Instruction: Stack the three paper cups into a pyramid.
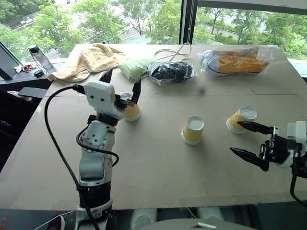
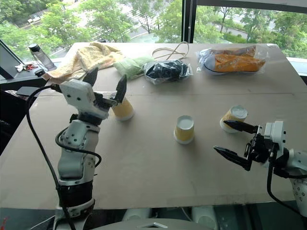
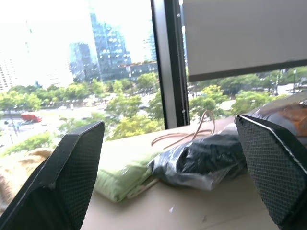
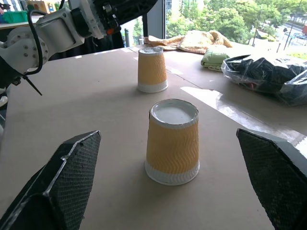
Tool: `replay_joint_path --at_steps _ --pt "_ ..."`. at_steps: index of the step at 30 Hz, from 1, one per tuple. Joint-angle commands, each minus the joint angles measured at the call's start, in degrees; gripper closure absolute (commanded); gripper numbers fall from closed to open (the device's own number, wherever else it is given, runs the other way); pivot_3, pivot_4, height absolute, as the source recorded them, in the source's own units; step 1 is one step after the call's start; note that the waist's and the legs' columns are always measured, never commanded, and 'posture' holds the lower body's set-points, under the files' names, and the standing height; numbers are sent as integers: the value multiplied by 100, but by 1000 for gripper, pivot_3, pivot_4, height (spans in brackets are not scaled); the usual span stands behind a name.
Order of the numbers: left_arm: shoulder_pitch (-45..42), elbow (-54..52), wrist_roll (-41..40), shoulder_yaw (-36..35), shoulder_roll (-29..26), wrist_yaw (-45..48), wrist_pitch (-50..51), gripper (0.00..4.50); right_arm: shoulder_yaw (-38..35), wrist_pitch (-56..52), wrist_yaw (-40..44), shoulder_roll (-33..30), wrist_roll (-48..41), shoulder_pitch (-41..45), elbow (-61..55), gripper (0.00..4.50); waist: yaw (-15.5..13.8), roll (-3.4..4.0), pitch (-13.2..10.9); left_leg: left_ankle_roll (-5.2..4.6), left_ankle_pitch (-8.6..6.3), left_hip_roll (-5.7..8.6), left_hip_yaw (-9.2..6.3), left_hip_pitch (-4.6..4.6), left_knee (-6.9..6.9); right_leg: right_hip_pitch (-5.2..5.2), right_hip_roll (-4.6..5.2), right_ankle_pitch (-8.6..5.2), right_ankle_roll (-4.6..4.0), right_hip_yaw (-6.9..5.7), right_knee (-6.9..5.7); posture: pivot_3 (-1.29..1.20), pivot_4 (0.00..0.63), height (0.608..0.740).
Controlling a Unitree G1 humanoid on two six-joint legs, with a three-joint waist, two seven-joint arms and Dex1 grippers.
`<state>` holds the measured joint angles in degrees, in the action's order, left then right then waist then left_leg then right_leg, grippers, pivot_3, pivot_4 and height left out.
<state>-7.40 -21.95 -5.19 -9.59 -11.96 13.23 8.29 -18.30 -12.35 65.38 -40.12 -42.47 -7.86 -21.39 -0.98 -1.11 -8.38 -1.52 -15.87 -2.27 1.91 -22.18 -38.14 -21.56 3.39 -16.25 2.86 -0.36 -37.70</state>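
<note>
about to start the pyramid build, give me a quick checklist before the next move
1. All three cups on the table: left cup, middle cup, right cup. Ok.
2. Cups upside down, bases up, ready for stacking: ok.
3. Base pair set side by side: not ok, the three stand well apart.
4. Left tool open and empty: ok; it is raised in front of the left cup, not around it.
5. Right tool open and empty: ok, beside the right cup; touching or not, cannot tell.
6. Bags and cloths at the far edge, such as the black bag, away from the cups: ok.
</note>
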Motion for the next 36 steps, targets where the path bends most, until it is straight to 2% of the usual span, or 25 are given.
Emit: replay_joint_path --at_steps 1,11,21,36 --pt "163 -257 251 45 -18 -275 172 37 -16 -26 48 -13 -120 150 -38 0 -19 0 0 0 0 1 -6 -5 -5 0 3 0 0 -4 -1 0 150 740" --pt "-191 738 290 197 -40 -318 521 37 102 -174 -166 15 -126 327 -258 0 11 1 1 0 0 8 -12 -8 -10 0 6 0 -1 -17 -8 0 150 740" --pt "-673 1823 472 345 -222 -270 -8 37 51 -328 -430 82 -331 487 -423 0 14 1 1 0 0 7 -12 -9 -10 0 7 0 0 -17 -6 0 150 740" --pt "-666 1891 538 474 -327 -159 -438 37 124 -604 -805 99 -547 726 -707 0 14 2 1 0 0 7 -19 -17 -10 -2 14 1 0 -27 -5 0 150 740"
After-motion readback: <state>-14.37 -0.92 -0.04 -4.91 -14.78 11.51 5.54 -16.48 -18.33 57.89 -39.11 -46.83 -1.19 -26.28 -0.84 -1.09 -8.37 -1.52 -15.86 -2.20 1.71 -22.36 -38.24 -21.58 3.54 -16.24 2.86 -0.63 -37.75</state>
